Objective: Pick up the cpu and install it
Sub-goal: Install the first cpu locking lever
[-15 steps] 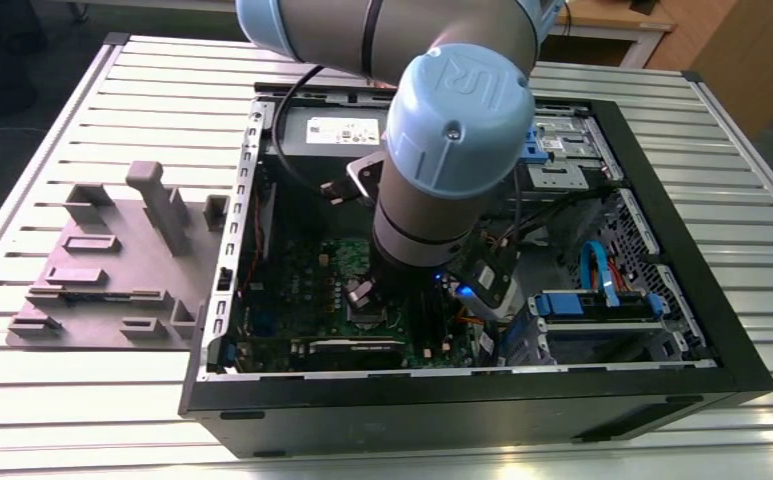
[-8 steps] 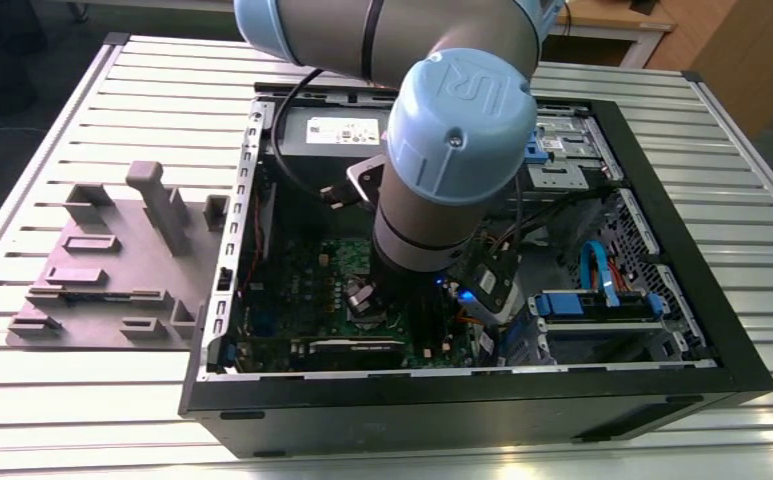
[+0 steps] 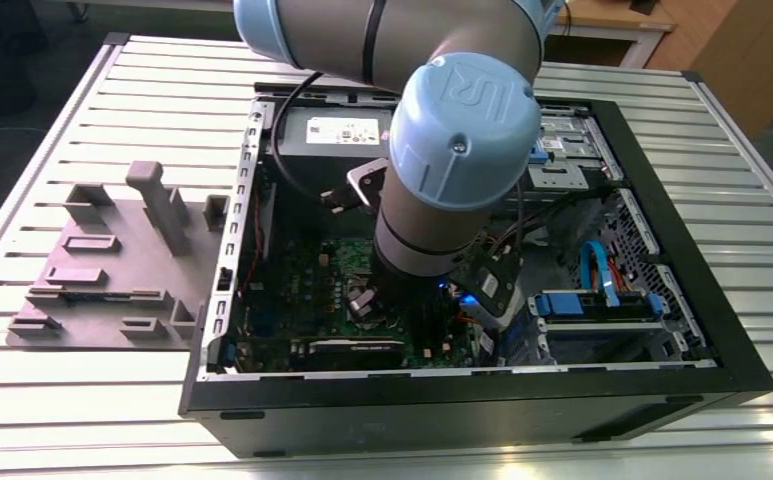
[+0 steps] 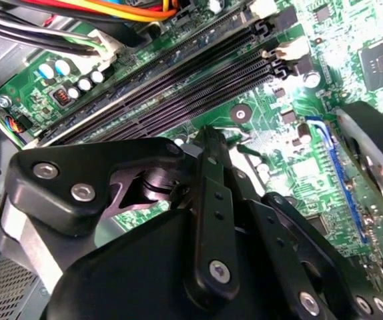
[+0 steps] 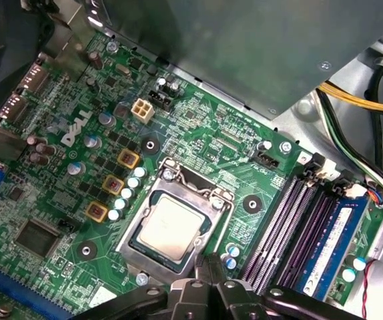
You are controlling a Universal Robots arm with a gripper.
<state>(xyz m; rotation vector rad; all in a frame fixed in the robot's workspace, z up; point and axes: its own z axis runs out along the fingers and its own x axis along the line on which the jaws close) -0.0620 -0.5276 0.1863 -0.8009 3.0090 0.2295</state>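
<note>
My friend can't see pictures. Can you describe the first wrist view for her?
A silvery cpu sits in its metal-framed socket on a green motherboard. The robot's black hand hangs close beside the socket, with dark memory slots nearby.

An open black metal computer case (image 3: 706, 330) lay on a slatted pale metal table (image 3: 79, 110). A grey plastic fixture with upright blocks (image 3: 113, 265) sat just beside the case, on the exterior view's left. The green motherboard (image 5: 198, 133) lay inside the case. The small square silvery-grey cpu (image 5: 173, 225) sat in the metal-framed socket (image 5: 138, 230) on it, with the long dark memory slots (image 5: 285, 227) beside the socket.
</note>
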